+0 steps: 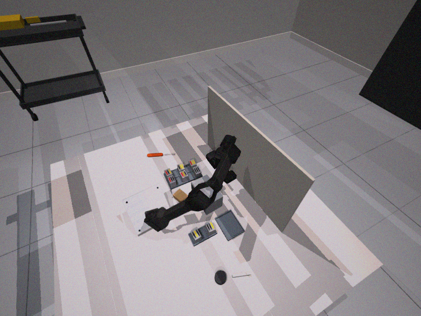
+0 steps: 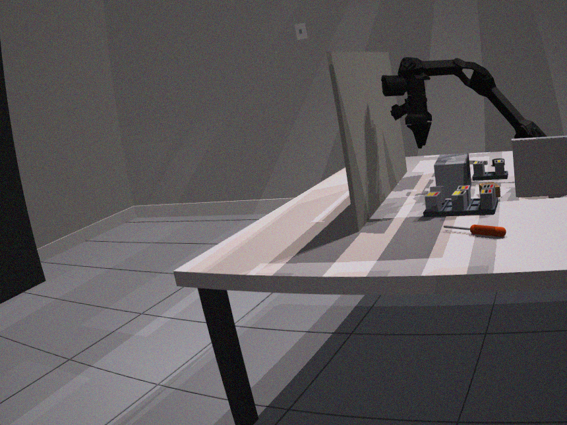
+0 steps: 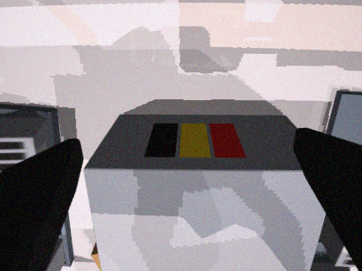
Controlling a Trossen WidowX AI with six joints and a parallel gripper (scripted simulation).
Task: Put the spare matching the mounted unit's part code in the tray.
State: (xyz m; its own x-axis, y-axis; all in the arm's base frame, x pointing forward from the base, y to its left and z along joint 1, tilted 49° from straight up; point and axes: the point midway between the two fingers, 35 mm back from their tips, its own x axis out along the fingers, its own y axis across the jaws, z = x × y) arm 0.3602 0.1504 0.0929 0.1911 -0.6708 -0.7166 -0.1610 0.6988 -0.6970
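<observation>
The mounted unit [image 1: 214, 204] [image 2: 451, 174] [image 3: 202, 204] is a large grey block. In the wrist view its dark sloped back shows three bars: black, yellow, red from left to right. My gripper [image 2: 420, 145] [image 3: 188, 143] is open and empty, pointing down above the unit; one finger shows on each side of the code. Several small grey spares with coloured bars stand in a larger dark rack [image 1: 176, 186] [image 2: 458, 214]; two more stand in a smaller rack [image 1: 203, 239] [image 2: 490, 177]. Their bar order is too small to read surely. The shallow tray [image 1: 229, 225] [image 3: 349, 116] is empty.
A tall panel [image 1: 256, 158] [image 2: 373, 160] stands beyond the unit. A tan block [image 1: 180, 195] lies near the arm. An orange screwdriver [image 1: 154, 155] [image 2: 488, 230] lies past the larger rack. A black round object [image 1: 220, 277] and a thin stick [image 1: 241, 276] lie near the front.
</observation>
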